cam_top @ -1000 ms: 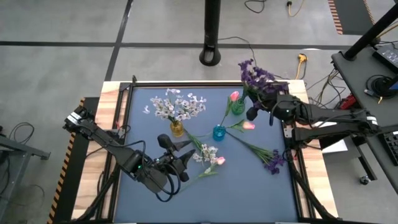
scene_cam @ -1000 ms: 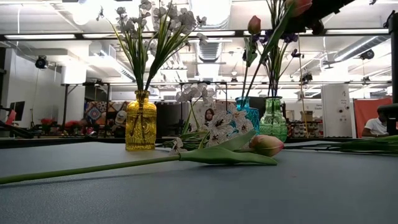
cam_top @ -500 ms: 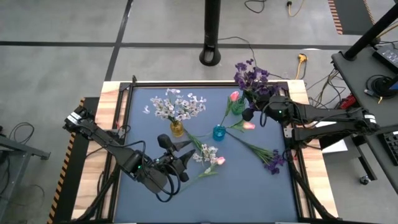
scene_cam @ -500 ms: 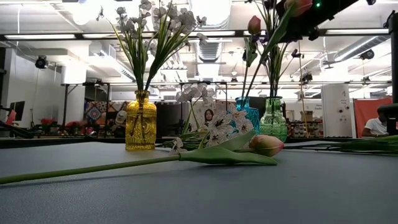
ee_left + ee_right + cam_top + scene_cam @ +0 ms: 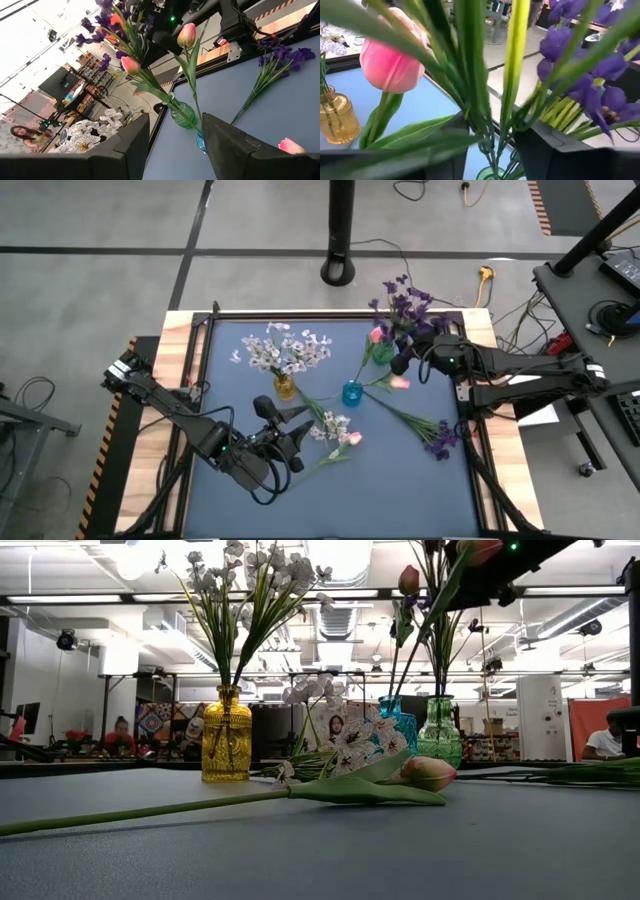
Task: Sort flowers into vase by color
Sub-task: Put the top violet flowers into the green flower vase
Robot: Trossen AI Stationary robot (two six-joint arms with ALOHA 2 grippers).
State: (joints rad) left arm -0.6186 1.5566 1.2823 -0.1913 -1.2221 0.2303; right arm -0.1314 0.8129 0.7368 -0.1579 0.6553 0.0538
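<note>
The right gripper [image 5: 407,357] hangs above the green glass vase [image 5: 382,352] near the far right corner of the dark blue table [image 5: 400,480]. Its two dark fingers [image 5: 555,150] stand apart, one on each side of a bundle of green stems [image 5: 475,100] that goes down into the vase mouth; whether the fingers press the stems I cannot tell. A dark purple blossom spray [image 5: 405,305] rises from this vase.

Beside it stands a small blue glass vase [image 5: 351,393] with a pink tulip bud, and a yellow glass vase [image 5: 285,387] holds white blossom sprays [image 5: 287,348]. On the table lie one more purple spray [image 5: 441,437], a pink tulip [image 5: 400,382] [image 5: 354,438] and a white spray [image 5: 330,426].

The left gripper [image 5: 297,432] waits high near the table's front, its fingers [image 5: 125,150] spread and empty.
</note>
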